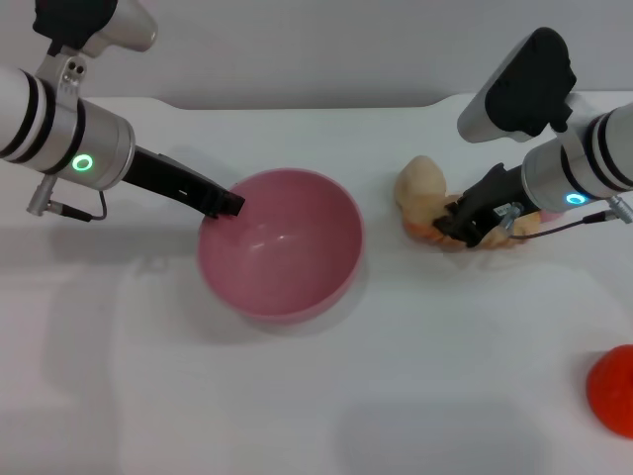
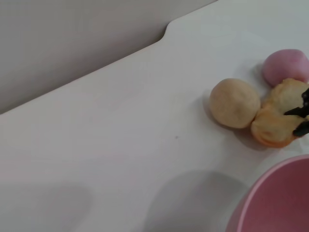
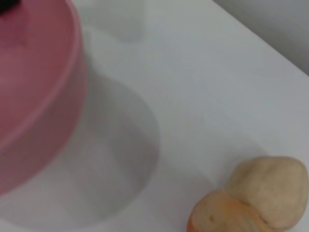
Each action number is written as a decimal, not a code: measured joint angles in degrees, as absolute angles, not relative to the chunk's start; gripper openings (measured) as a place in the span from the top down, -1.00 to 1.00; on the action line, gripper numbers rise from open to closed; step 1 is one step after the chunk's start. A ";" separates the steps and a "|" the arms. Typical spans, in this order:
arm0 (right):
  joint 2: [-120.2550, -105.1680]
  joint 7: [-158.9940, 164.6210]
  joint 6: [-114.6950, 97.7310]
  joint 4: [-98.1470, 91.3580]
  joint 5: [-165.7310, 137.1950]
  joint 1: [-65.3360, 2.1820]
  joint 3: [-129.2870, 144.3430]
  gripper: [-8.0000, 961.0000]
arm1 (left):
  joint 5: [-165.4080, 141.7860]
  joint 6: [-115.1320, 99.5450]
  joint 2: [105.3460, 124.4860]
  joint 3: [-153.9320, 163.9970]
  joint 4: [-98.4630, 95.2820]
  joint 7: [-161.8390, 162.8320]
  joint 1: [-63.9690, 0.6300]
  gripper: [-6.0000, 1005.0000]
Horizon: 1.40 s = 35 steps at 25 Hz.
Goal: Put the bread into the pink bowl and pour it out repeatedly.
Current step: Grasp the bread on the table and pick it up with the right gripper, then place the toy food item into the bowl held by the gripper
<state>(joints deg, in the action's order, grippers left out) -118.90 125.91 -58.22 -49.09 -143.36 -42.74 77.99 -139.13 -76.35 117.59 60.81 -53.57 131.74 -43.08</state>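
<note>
On my head view the round glossy pink plastic bowl (image 1: 280, 244) sits mid-table. To its right lies the elongated ridged toy loaf (image 1: 435, 228), touching a small beige egg-shaped lump (image 1: 422, 182) behind it. A red object (image 1: 613, 390) sits near right.

I counted one pink bowl (image 1: 280, 244), one bread (image 2: 276, 118), one beige lump (image 2: 234, 103), one pink dome (image 2: 286, 66), one red object (image 1: 613, 389).
</note>
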 joint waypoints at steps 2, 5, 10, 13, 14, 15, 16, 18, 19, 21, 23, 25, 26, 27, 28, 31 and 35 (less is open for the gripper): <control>-119.11 126.51 -59.64 -53.03 -143.22 -41.13 78.99 0.67 | -139.13 -76.32 117.59 60.80 -53.56 131.75 -43.03 0.85; -119.08 129.55 -61.50 -60.25 -143.18 -38.36 82.68 0.69 | -139.13 -76.34 117.54 60.72 -53.54 131.74 -43.01 0.85; -118.92 131.70 -64.78 -70.80 -143.17 -35.23 84.69 0.70 | -139.20 -76.41 117.45 60.66 -53.52 131.75 -43.07 0.85; -118.94 132.52 -66.19 -76.28 -143.17 -33.81 84.81 0.70 | -139.24 -76.49 117.43 60.72 -53.52 131.75 -43.20 0.85; -118.95 132.87 -66.61 -78.43 -143.17 -33.30 84.86 0.70 | -139.30 -76.50 117.43 60.73 -53.52 131.75 -43.24 0.85; -118.98 133.16 -67.13 -80.50 -143.17 -32.76 84.87 0.70 | -139.37 -76.50 117.42 60.74 -53.52 131.75 -43.27 0.85; -119.01 133.41 -67.52 -82.72 -143.17 -32.26 84.83 0.70 | -139.41 -76.49 117.42 60.75 -53.50 131.75 -43.30 0.85; -119.10 134.08 -68.07 -86.86 -143.16 -31.36 84.68 0.70 | -139.48 -76.45 117.41 60.76 -53.50 131.75 -43.30 0.84; -119.13 134.42 -68.39 -88.91 -143.17 -31.04 84.57 0.70 | -139.49 -76.44 117.41 60.77 -53.50 131.75 -43.28 0.84; -119.17 135.07 -68.97 -92.23 -143.17 -30.71 84.30 0.71 | -139.49 -76.42 117.41 60.78 -53.50 131.75 -43.25 0.84; -119.21 135.65 -69.39 -95.20 -143.11 -30.54 84.31 0.71 | -139.49 -76.40 117.42 60.80 -53.50 131.75 -43.24 0.84; -119.29 135.86 -70.04 -97.71 -142.37 -30.36 84.77 0.71 | -139.49 -76.39 117.45 60.81 -53.50 131.75 -43.24 0.84; -119.33 135.85 -70.53 -98.87 -141.51 -30.26 85.09 0.71 | -139.49 -76.38 117.45 60.81 -53.50 131.75 -43.25 0.84; -119.39 135.82 -71.20 -99.75 -140.10 -30.23 85.56 0.71 | -139.49 -76.37 117.46 60.81 -53.50 131.75 -43.27 0.84; -119.40 135.63 -71.86 -100.29 -138.57 -30.21 86.13 0.71 | -139.49 -76.36 117.46 60.81 -53.50 131.75 -43.28 0.84; -119.41 135.19 -73.22 -100.83 -135.75 -30.23 88.68 0.71 | -139.49 -76.37 117.50 60.81 -53.44 131.75 -43.36 0.84; -119.52 135.08 -73.64 -100.90 -135.30 -30.25 92.92 0.71 | -139.47 -76.23 117.57 60.81 -53.11 131.75 -43.48 0.84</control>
